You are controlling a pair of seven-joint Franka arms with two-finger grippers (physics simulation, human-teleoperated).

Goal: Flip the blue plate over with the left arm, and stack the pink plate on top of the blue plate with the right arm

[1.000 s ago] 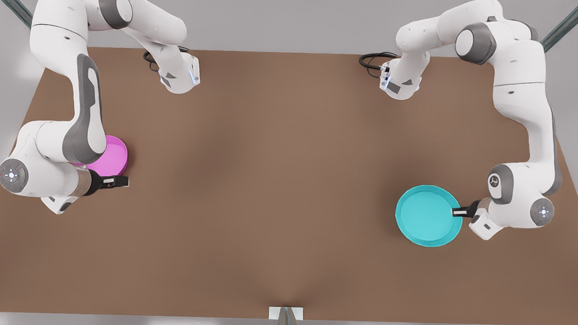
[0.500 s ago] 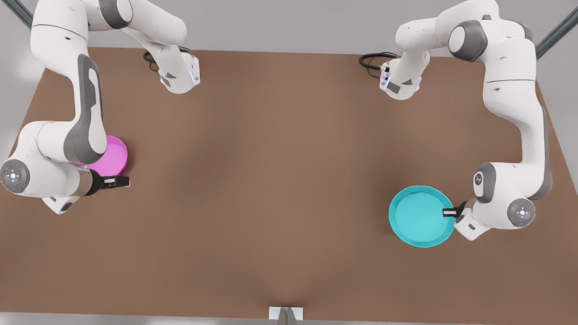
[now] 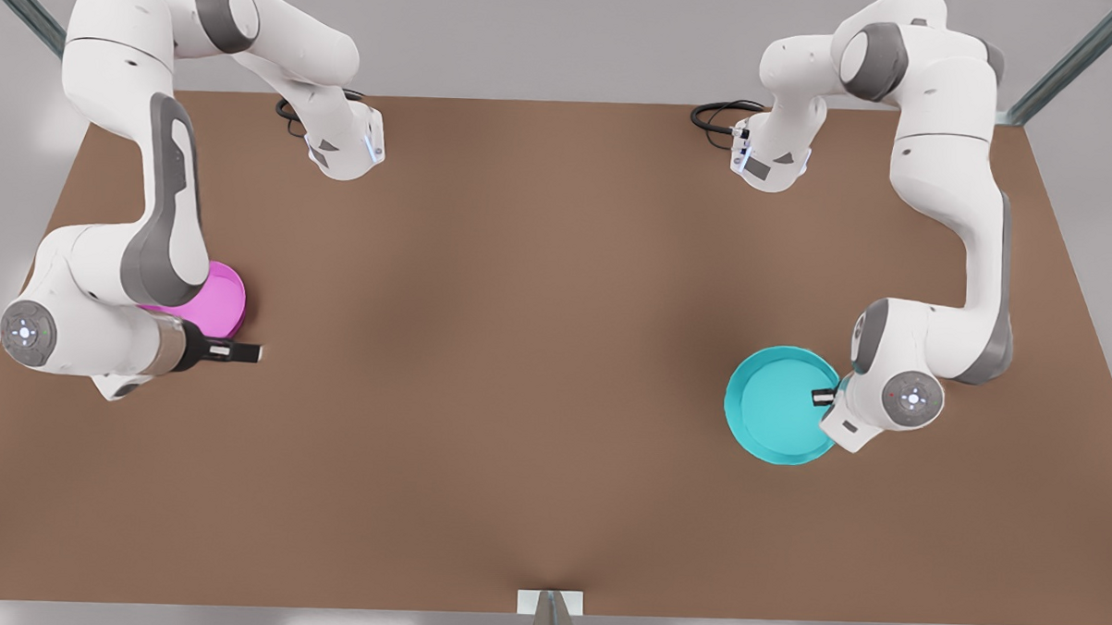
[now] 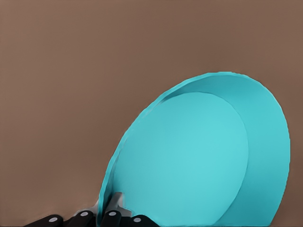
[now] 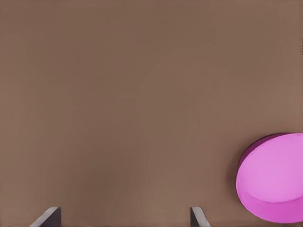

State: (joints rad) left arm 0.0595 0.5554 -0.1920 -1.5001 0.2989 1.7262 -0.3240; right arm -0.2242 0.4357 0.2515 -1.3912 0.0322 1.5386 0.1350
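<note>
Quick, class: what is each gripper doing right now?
Left gripper: shut on the blue plate rim.
Right gripper: open, holding nothing, beside the pink plate.

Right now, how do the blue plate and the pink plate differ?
The blue plate is turquoise; the pink plate is magenta. The left gripper is shut on the blue plate's rim; the open right gripper sits beside the pink plate, apart. Both are round, shallow, open side up.

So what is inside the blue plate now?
Nothing lies inside the blue plate; its base is bare. The left end effector clamps its rim, which hides one fingertip.
</note>
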